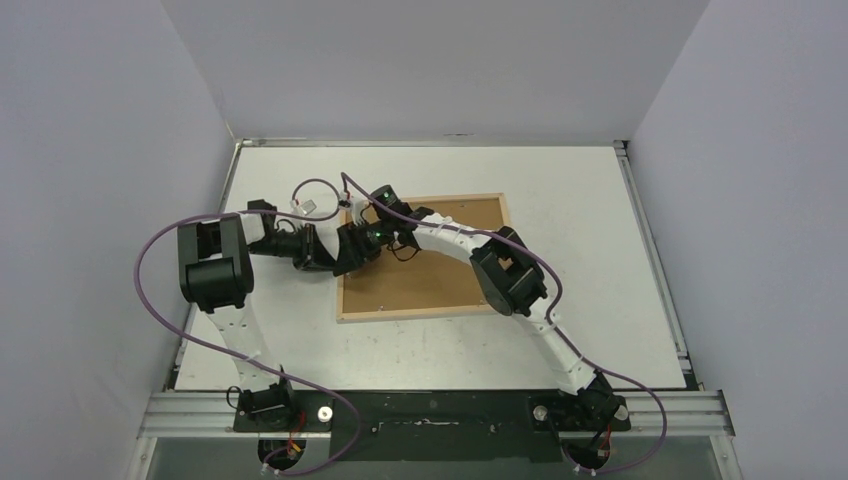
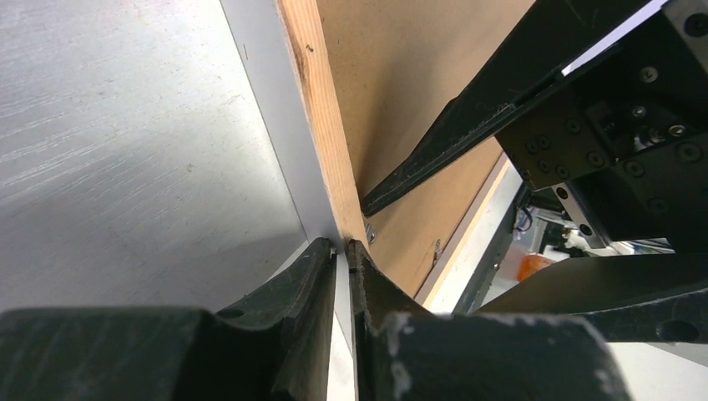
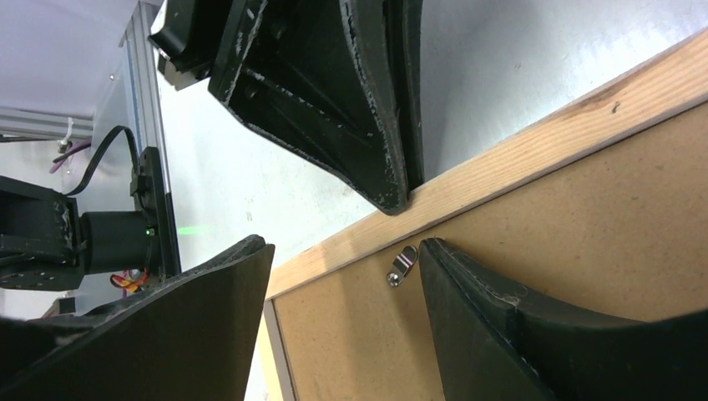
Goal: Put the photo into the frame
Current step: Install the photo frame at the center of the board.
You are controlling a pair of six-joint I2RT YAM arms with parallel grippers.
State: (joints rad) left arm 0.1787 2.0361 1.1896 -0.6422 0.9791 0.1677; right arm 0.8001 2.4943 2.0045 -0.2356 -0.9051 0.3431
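Observation:
The frame of pale wood lies flat on the table with the brown backing panel inside it. The photo is hidden. My left gripper is shut, and its tips rest on the outer edge of the frame's left bar. The right wrist view shows it pressing on that bar. My right gripper is open over the frame's left bar. One of its fingertips sits next to a small metal turn clip.
The two wrists crowd together over the frame's left side, with purple cables looping above them. More metal clips sit along the front and back bars. White table surrounds the frame, and grey walls close it in on three sides.

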